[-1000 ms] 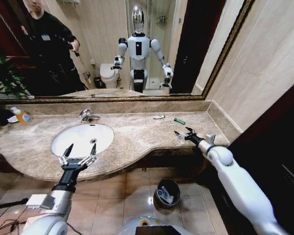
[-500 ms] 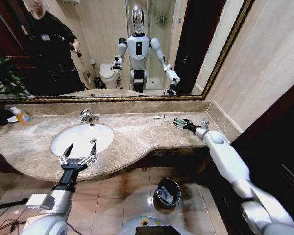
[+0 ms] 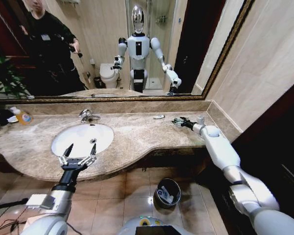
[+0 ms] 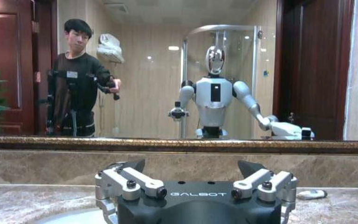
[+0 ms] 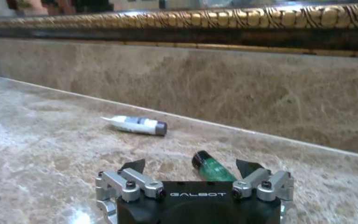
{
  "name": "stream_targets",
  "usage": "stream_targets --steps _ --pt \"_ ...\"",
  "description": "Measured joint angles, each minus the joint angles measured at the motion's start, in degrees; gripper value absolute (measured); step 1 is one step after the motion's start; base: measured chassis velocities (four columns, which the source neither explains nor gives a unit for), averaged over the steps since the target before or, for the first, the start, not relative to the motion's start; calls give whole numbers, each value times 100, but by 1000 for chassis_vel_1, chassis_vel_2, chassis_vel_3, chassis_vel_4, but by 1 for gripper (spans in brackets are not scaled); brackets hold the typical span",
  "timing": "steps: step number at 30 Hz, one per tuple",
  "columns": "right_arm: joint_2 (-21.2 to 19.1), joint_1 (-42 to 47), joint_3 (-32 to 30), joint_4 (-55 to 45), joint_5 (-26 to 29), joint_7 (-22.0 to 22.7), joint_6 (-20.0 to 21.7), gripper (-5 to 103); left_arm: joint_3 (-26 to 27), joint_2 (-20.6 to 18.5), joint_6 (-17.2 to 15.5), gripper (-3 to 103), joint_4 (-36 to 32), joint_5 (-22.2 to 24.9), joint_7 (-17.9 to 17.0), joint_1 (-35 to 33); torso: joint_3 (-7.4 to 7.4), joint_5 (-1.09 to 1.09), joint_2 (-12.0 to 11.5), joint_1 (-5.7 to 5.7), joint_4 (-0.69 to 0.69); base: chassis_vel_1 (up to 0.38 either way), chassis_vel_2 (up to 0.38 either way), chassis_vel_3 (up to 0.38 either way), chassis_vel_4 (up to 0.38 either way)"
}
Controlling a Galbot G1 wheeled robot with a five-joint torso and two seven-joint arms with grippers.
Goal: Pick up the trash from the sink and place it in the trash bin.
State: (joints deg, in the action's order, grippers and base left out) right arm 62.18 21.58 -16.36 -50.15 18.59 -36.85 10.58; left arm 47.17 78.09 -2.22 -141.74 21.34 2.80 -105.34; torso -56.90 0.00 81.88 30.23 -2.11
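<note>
Clearly "GALBOT" marks right tool (image 5: 191, 169), straddling green tube (image 5: 212, 168).

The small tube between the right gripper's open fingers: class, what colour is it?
Green tube with a dark cap, clearest in the right wrist view.

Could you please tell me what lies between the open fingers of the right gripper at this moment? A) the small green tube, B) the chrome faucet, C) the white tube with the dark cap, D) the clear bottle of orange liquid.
A: in the right wrist view the small green tube lies on the marble countertop between the open fingers of the right gripper, while the white tube lies apart, farther off.
</note>
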Motion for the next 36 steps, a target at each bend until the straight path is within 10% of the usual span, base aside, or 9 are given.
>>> stream_targets --steps 24,36 --pt "-29 286 -139 -133 -45 386 108 15 0 0 0 100 0 0 0 0 1 -1 1 0 1 0 0 0 0" --pt "-289 928 -231 -1696 834 1305 364 10 0 0 0 100 0 0 0 0 0 -1 1 0 -1 0 0 0 0"
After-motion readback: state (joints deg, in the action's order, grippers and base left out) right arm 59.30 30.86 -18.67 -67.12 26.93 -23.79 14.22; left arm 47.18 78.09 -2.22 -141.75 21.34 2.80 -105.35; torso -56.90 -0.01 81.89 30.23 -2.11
